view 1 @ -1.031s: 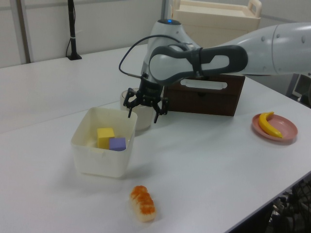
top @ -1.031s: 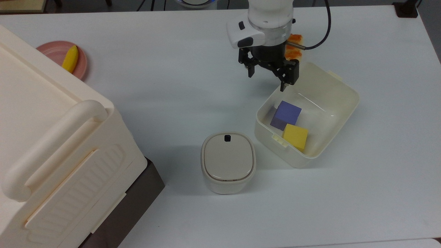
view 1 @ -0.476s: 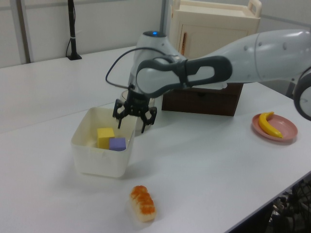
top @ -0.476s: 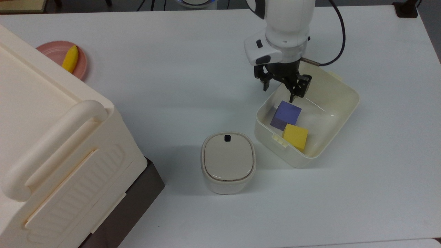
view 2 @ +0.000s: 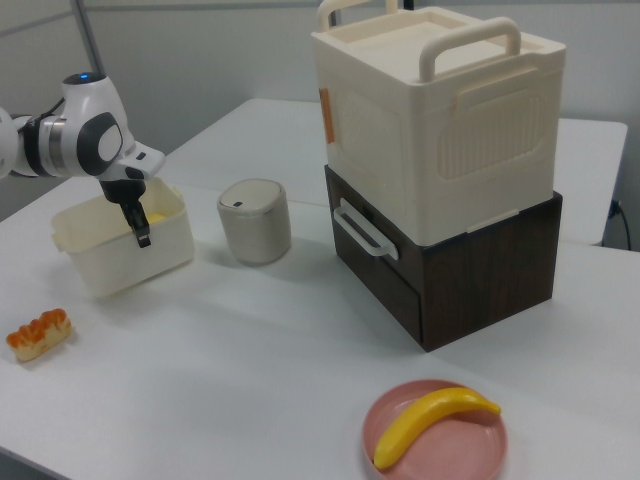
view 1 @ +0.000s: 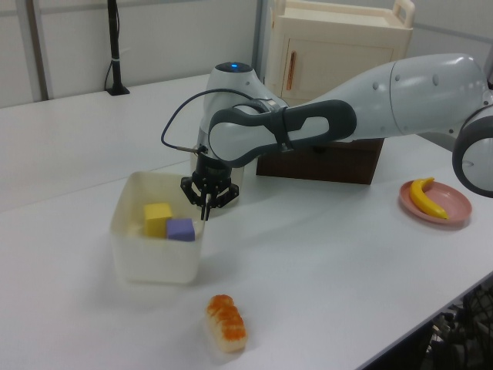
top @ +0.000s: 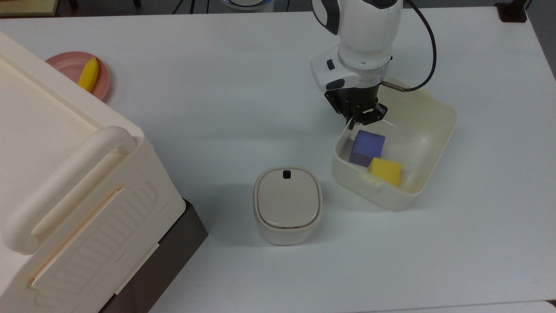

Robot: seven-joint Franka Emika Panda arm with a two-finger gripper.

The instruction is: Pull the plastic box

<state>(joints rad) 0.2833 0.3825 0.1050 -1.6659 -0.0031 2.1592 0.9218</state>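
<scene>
in the top view the gripper (top: 359, 119) has its jaws pinched on the near-arm wall of the plastic box (top: 428, 143), which sits toward the table's (top: 217, 87) right edge, long axis running diagonally from upper right to lower left. in the left view the jaws are still closing on the box (view 1: 150, 258), so i judge the pull not yet underway. in the right view the box (view 2: 110, 255) sits near the table's left edge; the next move calls for a steady, level drag without loosening.
</scene>
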